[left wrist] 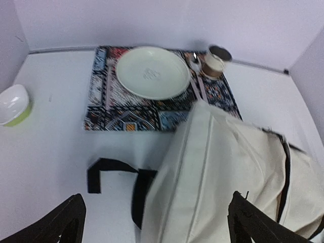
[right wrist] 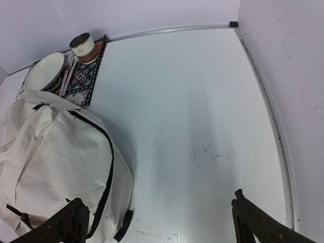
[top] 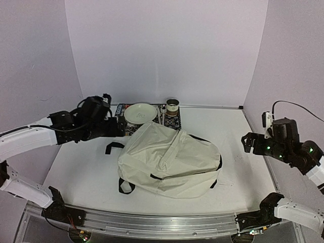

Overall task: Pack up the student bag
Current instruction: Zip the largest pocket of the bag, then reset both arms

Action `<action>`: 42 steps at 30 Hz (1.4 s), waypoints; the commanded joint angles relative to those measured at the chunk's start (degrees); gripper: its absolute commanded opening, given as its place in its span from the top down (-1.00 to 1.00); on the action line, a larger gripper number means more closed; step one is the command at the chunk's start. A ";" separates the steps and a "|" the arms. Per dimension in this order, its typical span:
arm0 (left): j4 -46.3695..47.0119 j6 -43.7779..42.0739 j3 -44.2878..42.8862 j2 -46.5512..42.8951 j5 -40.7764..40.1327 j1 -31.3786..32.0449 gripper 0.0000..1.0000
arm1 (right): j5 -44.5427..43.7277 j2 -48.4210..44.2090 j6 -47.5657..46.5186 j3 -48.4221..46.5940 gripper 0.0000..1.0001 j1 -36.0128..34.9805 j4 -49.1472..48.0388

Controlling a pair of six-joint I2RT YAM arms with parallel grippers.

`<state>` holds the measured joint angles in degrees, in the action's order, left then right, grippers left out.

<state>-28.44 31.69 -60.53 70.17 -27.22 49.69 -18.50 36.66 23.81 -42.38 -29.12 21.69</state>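
- The student bag point(top: 169, 162) lies on its side in the centre of the top view, on the table point(top: 76, 172); it looks full and rounded; a black strap loops out to its left and another at its lower left.
- The bag's upper edge overlaps the near side of a patterned mat point(left wrist: 101, 101) at the top centre of the frame; on the mat sit a pale plate point(left wrist: 152, 73), a spoon point(left wrist: 195, 66) and a small cup point(left wrist: 215, 61); a little white and green bowl point(left wrist: 12, 104) sits at the left edge of the left wrist view, apart from the mat.
- The left gripper point(left wrist: 157, 196) hangs above the bag's upper left corner, fingers spread wide and holding nothing.
- The right gripper point(right wrist: 159, 198) is at the right side of the top view, well apart from the bag, over bare table; its fingers are also spread wide and empty.
- No opening or lining shows on the bag; whether the zip is fully done up I cannot tell.
- Judgement: with both grippers empty and off the bag, this is a pause between steps, either before another item goes in or near the end.
- Next move, as a guess: find the zip or opening first; soft cloth will sag, so one gripper should steady it while the other works.
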 commanded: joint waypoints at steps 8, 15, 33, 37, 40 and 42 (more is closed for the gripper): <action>0.07 -3.94 8.65 -17.82 4.36 -23.86 -0.99 | -18.16 -13.81 -9.53 0.90 -0.97 0.10 4.67; -0.08 -7.26 14.75 -37.54 -2.92 -24.18 -0.99 | -17.56 -24.66 -12.87 3.70 -0.97 0.12 4.77; -0.12 -12.77 19.92 -57.57 -1.12 -24.29 -0.99 | -14.92 -30.09 -13.84 6.54 -0.97 0.10 4.06; -0.12 -12.80 19.89 -56.38 -1.17 -24.23 -0.99 | -14.56 -29.70 -14.09 6.52 -0.97 0.07 3.90; -0.19 -12.47 19.77 -56.15 -1.30 -24.28 -0.99 | -14.03 -29.78 -14.37 6.59 -0.97 0.11 3.79; -0.21 -12.43 19.75 -56.31 -1.23 -24.29 -0.99 | -13.87 -29.87 -14.62 6.66 -0.97 0.07 3.66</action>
